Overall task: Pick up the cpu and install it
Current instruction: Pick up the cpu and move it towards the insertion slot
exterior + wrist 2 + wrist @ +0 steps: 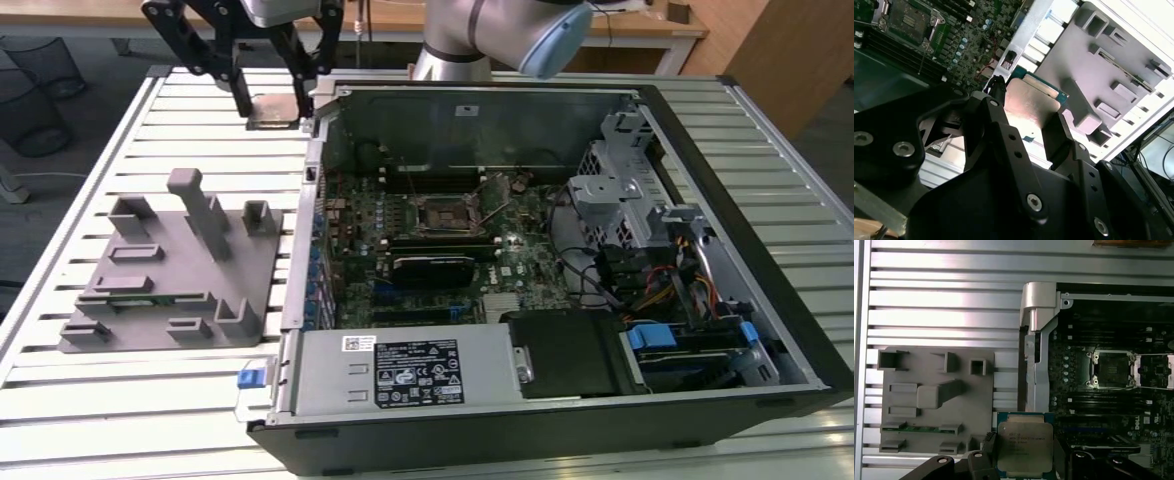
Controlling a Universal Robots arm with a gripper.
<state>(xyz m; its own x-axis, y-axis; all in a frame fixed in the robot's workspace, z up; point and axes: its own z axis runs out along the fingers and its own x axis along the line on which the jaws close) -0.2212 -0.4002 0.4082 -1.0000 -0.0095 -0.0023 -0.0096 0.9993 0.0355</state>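
Gripper [275, 106] is pinching the cpu [1024, 447] by its edges, up over the bench [160, 110] just outside the case [534, 440] corner, well apart from the socket [445, 212]. With such a thin edge grip, I'd worry it tilts or slips and seats crooked.

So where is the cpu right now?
The gripper holds the cpu over the slatted table, just off the computer case toward the exterior view's left.
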